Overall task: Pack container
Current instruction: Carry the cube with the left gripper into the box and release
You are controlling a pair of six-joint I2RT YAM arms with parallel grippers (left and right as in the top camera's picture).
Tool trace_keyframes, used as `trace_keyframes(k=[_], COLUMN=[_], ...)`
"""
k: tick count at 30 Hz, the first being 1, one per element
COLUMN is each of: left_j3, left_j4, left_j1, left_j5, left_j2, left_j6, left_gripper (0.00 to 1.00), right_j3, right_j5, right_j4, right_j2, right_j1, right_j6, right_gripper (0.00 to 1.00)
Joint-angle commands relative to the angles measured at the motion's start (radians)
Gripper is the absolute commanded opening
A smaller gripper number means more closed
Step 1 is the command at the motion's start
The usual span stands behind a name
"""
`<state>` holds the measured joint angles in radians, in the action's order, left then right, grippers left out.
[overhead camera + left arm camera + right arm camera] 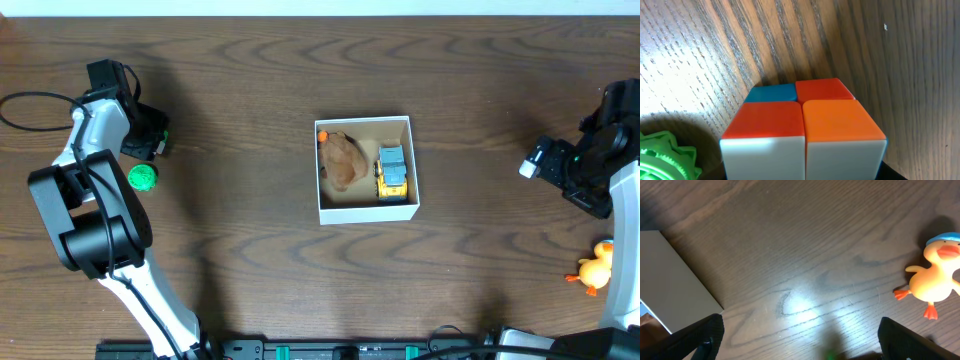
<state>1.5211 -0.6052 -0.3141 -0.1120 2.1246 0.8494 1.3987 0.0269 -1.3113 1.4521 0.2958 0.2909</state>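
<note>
The bench (250, 260) carries the container (365, 212) mid-frame in the overhead view, a toy truck (392, 172) inside. My right claw (800, 340) gapes wide at the right edge. My left claw (150, 135), upper left, is close by a cube (802, 125); I cannot tell its grip.

Left gripper (150, 135) low at far left; right gripper (800, 342) jaws spread wide.
</note>
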Motion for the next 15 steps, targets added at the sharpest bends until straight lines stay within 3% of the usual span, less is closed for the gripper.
trace_keyframes(k=[1,6,15], left_j3=[0.016,0.016,0.016], left_j4=[-0.023,-0.094,-0.2], left_j1=[-0.003,-0.003,0.056], left_j5=[0.015,0.014,0.014], left_j2=[0.0,-0.019,-0.173], left_j6=[0.002,-0.011,-0.193], left_gripper=[0.45,0.43,0.39], right_j3=[-0.006,-0.006,-0.006], right_j5=[0.0,0.0,0.006], right_j4=[0.003,0.003,0.024], right_j2=[0.001,0.001,0.001], right_j1=[0.004,0.004,0.004], right_j6=[-0.016,-0.016,-0.016], right_gripper=[0.99,0.99,0.99])
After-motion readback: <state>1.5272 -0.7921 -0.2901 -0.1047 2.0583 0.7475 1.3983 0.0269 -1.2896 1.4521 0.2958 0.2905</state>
